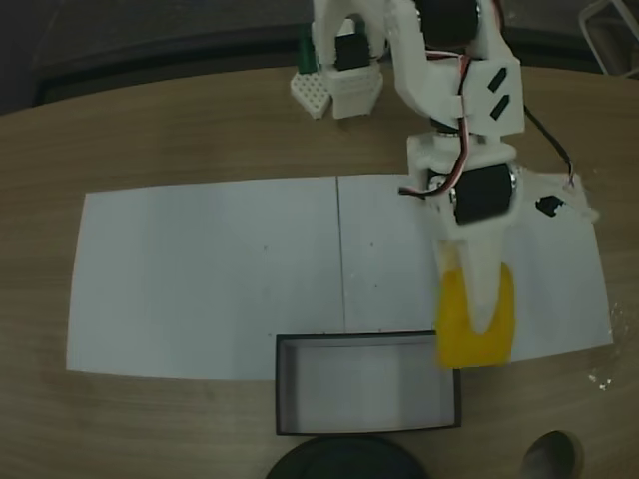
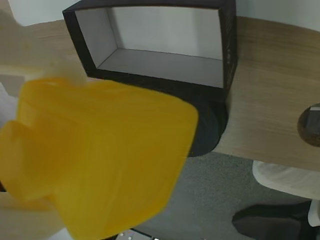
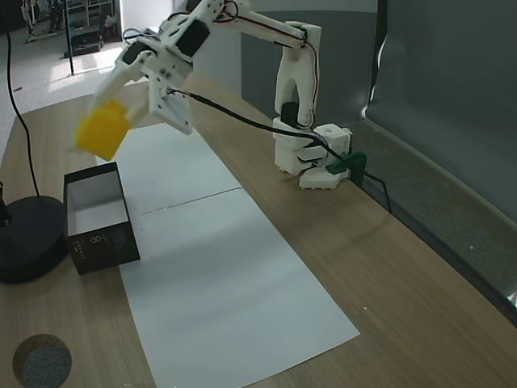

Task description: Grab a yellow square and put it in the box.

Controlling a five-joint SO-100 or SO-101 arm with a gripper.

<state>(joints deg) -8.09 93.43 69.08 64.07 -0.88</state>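
Note:
My gripper [image 1: 477,334] is shut on the yellow square [image 1: 475,321], held in the air just past the right end of the box [image 1: 367,385] in a fixed view. In another fixed view the yellow square [image 3: 102,133] hangs from the gripper [image 3: 107,109] above and behind the box [image 3: 97,217]. The wrist view has the yellow square [image 2: 100,155] blurred and large at lower left, with the box [image 2: 155,45] beyond it, its white inside bare. The box has thin black walls and lies on the white paper's front edge.
White paper sheets [image 1: 210,269] cover the middle of the wooden table. A round black base [image 3: 24,238] stands beside the box, near the table edge. The arm's white base [image 3: 311,158] is clamped at the far side. A small round hole goes through the table near its front edge.

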